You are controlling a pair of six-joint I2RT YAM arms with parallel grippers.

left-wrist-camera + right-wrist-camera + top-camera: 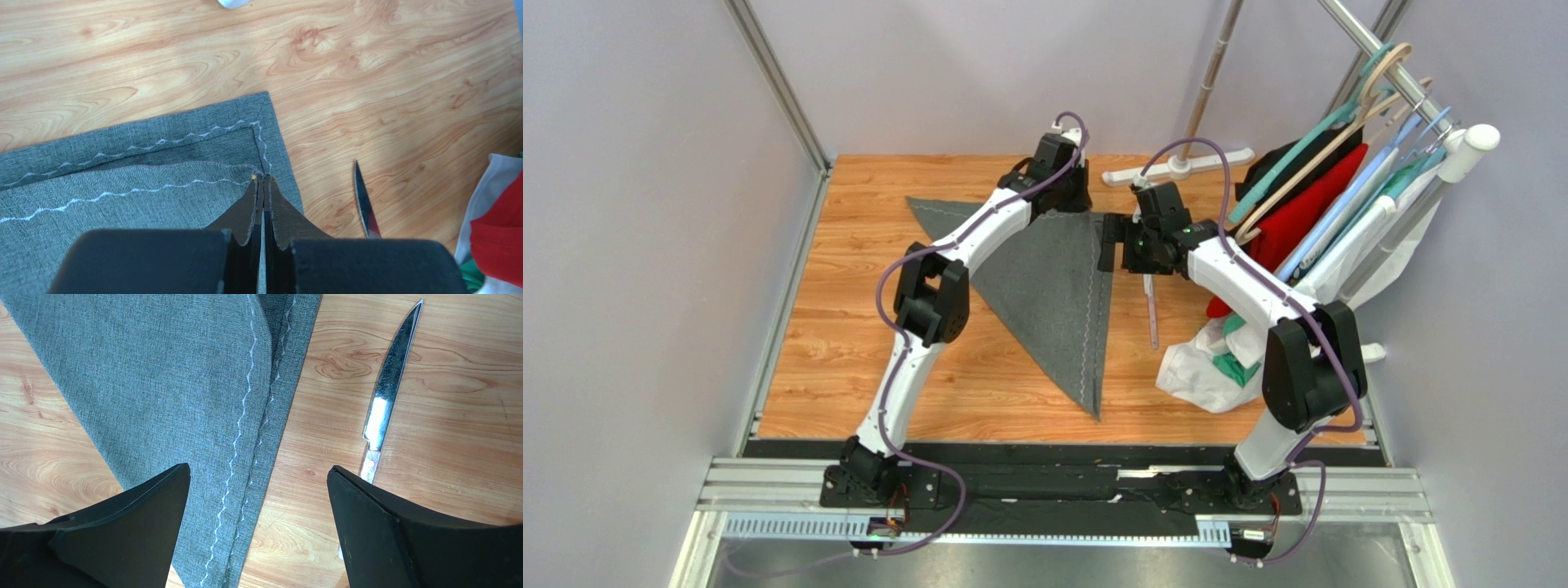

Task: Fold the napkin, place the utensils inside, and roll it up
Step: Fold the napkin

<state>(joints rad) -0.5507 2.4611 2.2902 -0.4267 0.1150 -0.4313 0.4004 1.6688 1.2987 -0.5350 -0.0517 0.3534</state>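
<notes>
The dark grey napkin (1051, 294) lies folded into a triangle on the bench (842, 331). The left gripper (263, 182), closed, pinches its upper layer's corner, apparently to align the edges. The right gripper (258, 471) hovers wide open and empty. The wrist views show a metal knife (387, 392) just beside the stitched edge, only a faint sliver from overhead.

There is one napkin (1051, 288) in the middle of the worktop (867, 368), one knife (1152, 316) — the only utensil showing — beside it, one white cloth (1198, 361) at the right edge, and one red garment (1308, 214) among hangers (1385, 58) too crowded to count
</notes>
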